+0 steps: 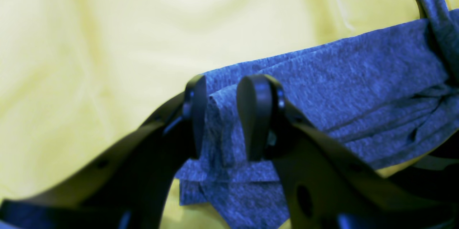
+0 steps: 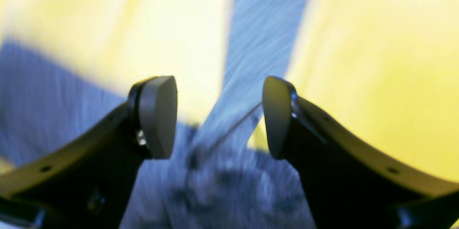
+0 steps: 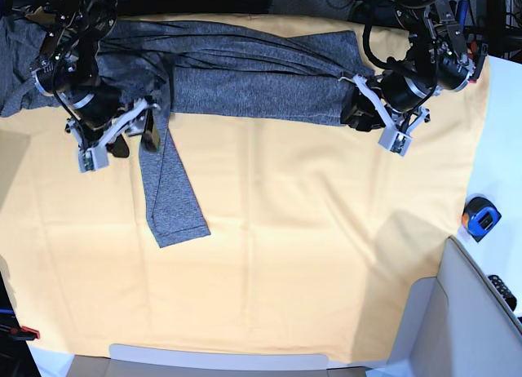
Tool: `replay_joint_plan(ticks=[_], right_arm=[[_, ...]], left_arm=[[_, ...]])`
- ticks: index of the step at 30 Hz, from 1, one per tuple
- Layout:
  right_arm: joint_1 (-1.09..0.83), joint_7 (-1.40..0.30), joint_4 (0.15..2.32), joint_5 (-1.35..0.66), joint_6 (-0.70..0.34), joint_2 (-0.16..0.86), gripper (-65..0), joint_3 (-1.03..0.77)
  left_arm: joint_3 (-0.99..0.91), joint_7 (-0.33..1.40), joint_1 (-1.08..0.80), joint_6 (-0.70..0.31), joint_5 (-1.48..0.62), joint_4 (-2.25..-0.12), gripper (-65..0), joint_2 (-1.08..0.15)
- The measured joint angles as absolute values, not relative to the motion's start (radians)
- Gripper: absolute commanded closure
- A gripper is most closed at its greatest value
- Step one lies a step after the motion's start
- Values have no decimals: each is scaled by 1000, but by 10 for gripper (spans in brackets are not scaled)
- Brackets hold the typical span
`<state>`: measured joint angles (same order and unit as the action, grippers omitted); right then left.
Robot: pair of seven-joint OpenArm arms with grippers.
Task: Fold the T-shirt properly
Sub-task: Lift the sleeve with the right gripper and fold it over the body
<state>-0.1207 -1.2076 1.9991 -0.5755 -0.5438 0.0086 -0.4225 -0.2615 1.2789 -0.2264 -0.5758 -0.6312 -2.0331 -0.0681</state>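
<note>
T-shirt [image 3: 245, 79] lies in a long band across the far part of the surface [image 3: 310, 255], which wears a yellow-orange cloth. One sleeve [image 3: 167, 185] hangs off the band toward the near side, flat and straight, cuff end loose.

Left pincer [image 1: 222, 117] — pads part open above the band's end, no fabric between them, so not grasping the shirt. In the base view it sits at the band's right end [image 3: 359, 104].

Right pincer [image 2: 219, 117] — released, pads well apart with nothing clamped; the sleeve runs up between them but neither pad touches it as far as the blurred wrist view shows. In the base view it hovers just beside where the sleeve joins the body [image 3: 130, 128].

Step in hand, as I read it: the body is already folded lengthwise into a band, and the stray sleeve is the open item. Neither side is secured.

Next move likely calls for the right pincer to take the sleeve — low down near the cuff would give the best control — and lay it over the band without dragging the body. Thin knit, so it will droop and crease; the left pincer has no grip to serve as an anchor.
</note>
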Motion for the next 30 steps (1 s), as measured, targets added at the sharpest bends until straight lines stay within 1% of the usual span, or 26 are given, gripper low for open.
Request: replay_joint_plan(ticks=[3, 5, 8, 10, 15, 18, 22, 28, 29, 30], right_arm=[[-2, -1208, 1874, -568, -477, -22, -374, -455], [81, -1199, 1749, -554, -464, -25, -374, -474], [167, -1178, 1565, -538, -463, -30, -374, -529], [200, -1121, 1449, -535, -463, -24, -373, -560], [263, -1006, 1277, -546, -467, 17, -373, -564], [269, -947, 1225, -560, -471, 14, -373, -562], [286, -929, 1188, -571, -473, -1, -373, -554], [289, -917, 1180, -568, -470, -54, -370, -439], [289, -907, 1180, -559, -470, -63, -366, -423], [288, -903, 1179, -560, -470, -67, -348, -408]], left_arm=[[-262, 1279, -229, -575, -632, -2033, -184, -67], [-261, 1277, -229, -577, -633, -2032, -184, -66], [-261, 1279, -228, -577, -634, -2032, -184, -67], [-261, 1279, -228, -576, -631, -2032, -184, -67], [-261, 1279, -229, -576, -631, -2032, -184, -67], [-261, 1278, -227, -577, -632, -2031, -184, -67], [-261, 1279, -227, -576, -631, -2031, -184, -67], [-261, 1279, -224, -576, -630, -2031, -184, -67], [-261, 1278, -224, -576, -631, -2031, -184, -67], [-261, 1278, -224, -577, -631, -2031, -184, -67]])
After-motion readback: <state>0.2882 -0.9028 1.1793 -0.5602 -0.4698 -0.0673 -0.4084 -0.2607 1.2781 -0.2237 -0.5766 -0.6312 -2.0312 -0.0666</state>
